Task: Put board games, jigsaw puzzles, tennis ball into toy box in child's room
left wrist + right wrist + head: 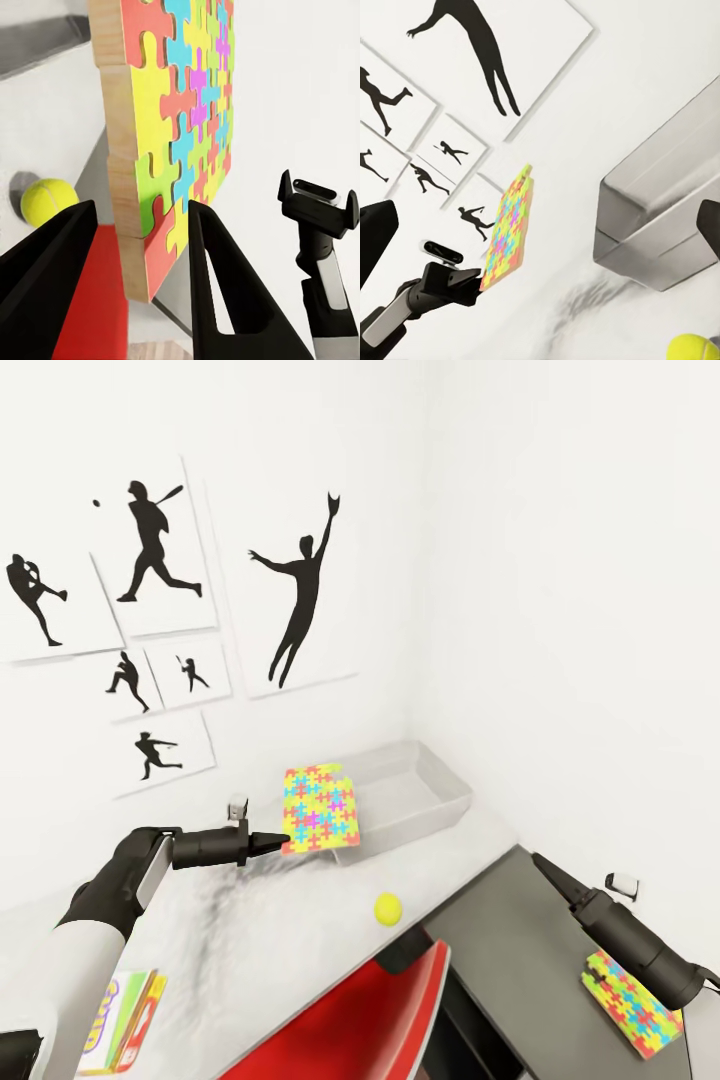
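My left gripper point(283, 844) is shut on the lower edge of a multicoloured jigsaw puzzle point(320, 809), holding it upright above the white table, just short of the grey toy box point(446, 792) in the corner. In the left wrist view the puzzle point(180, 135) sits between the black fingers point(217, 285). The yellow tennis ball point(388, 908) lies on the table near its front edge. A second puzzle point(630, 1002) lies flat on the dark grey surface under my right arm. My right gripper point(541, 864) hangs open and holds nothing. A board game point(128, 1020) lies at the table's near left.
A red chair point(370, 1015) stands against the table's front edge below the ball. White walls with silhouette posters point(160, 550) close in the corner behind the box. In the right wrist view the toy box point(660, 225) and the tennis ball point(694, 349) show close by.
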Controlling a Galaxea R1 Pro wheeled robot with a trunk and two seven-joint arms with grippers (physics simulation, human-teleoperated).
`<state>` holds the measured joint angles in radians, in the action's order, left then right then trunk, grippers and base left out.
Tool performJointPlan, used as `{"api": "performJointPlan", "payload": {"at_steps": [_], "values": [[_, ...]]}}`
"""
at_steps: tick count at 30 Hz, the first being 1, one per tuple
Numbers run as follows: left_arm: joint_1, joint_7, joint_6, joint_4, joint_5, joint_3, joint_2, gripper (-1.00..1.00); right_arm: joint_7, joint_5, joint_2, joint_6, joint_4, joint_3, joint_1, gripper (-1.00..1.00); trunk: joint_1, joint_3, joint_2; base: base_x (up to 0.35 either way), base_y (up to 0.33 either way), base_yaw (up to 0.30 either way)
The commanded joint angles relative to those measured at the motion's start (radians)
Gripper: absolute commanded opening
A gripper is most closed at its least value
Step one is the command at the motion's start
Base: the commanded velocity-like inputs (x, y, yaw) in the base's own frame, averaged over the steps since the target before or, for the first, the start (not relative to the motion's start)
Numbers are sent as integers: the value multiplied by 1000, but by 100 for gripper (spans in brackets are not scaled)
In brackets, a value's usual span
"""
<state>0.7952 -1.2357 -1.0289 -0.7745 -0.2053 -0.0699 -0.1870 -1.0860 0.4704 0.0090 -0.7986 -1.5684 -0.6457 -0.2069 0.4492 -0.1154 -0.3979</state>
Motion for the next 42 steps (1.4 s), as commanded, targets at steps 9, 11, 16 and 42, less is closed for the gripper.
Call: {"api": "performJointPlan", "payload": {"at_steps": [9, 11, 16, 42], "values": [[1, -3, -1, 0, 0, 0, 0, -100, -2, 2, 0, -6, -1, -2, -1, 100, 1, -2, -2, 114, 0, 3], [1, -3, -1, 0, 0, -1, 0, -100, -1, 2, 0, -6, 0, -2, -1, 100, 1, -2, -2, 31, 0, 6], [1, -2, 0, 0, 0, -1, 0, -100, -1, 2, 1, -5, -1, -2, -1, 100, 1, -2, -2, 115, 0, 128], [1, -2, 0, 0, 0, 1, 0, -100, -1, 2, 4, -5, 1, 0, -1, 100, 1, -2, -2, 32, -23, 34]]}}
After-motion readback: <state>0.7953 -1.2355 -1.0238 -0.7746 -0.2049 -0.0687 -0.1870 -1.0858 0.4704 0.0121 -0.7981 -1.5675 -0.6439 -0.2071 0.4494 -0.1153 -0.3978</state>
